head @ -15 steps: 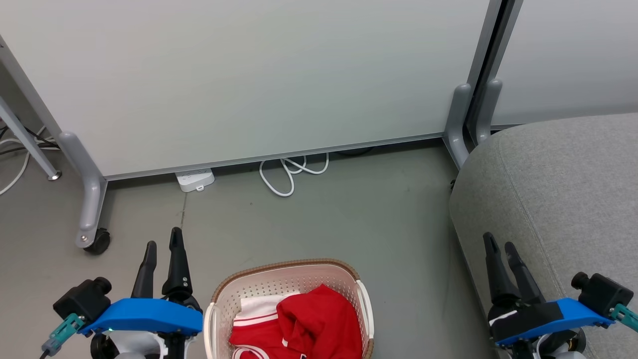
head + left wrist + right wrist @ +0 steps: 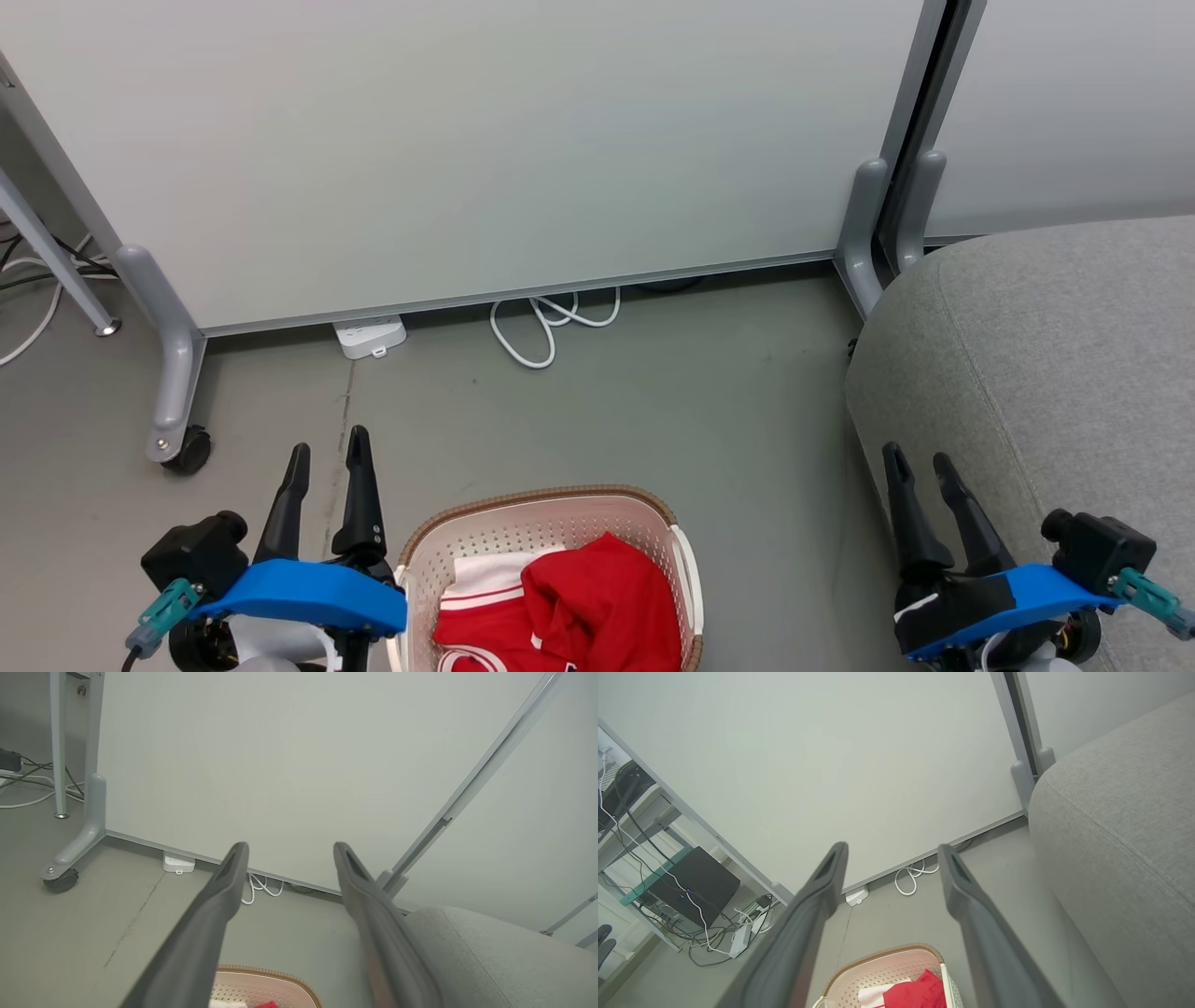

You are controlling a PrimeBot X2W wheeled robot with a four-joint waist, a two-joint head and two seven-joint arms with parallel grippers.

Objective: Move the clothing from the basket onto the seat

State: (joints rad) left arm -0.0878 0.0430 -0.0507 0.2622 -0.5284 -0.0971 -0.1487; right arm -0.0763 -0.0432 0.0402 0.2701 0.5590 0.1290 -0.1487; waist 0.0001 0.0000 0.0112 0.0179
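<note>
A cream perforated basket (image 2: 523,527) with a brown braided rim stands on the floor at the bottom middle of the head view. Red clothing (image 2: 597,602) lies bunched inside it, one piece with white stripe trim. The grey seat (image 2: 1055,355) fills the right side. My left gripper (image 2: 327,446) hangs open just left of the basket, nothing between its fingers. Over the seat's front edge my right gripper (image 2: 920,457) is also open and empty. The right wrist view looks down on the basket (image 2: 887,963), the clothing (image 2: 920,991) and the seat (image 2: 1125,826).
A pale partition panel (image 2: 467,140) on grey wheeled feet (image 2: 173,401) closes off the back. A white power strip (image 2: 370,336) and a looped white cable (image 2: 546,322) lie at its base. Grey floor (image 2: 653,401) stretches between the basket and the panel.
Both grippers have drawn inward towards the basket, the left one to the right, the right one slightly left. The clothing has not moved.
</note>
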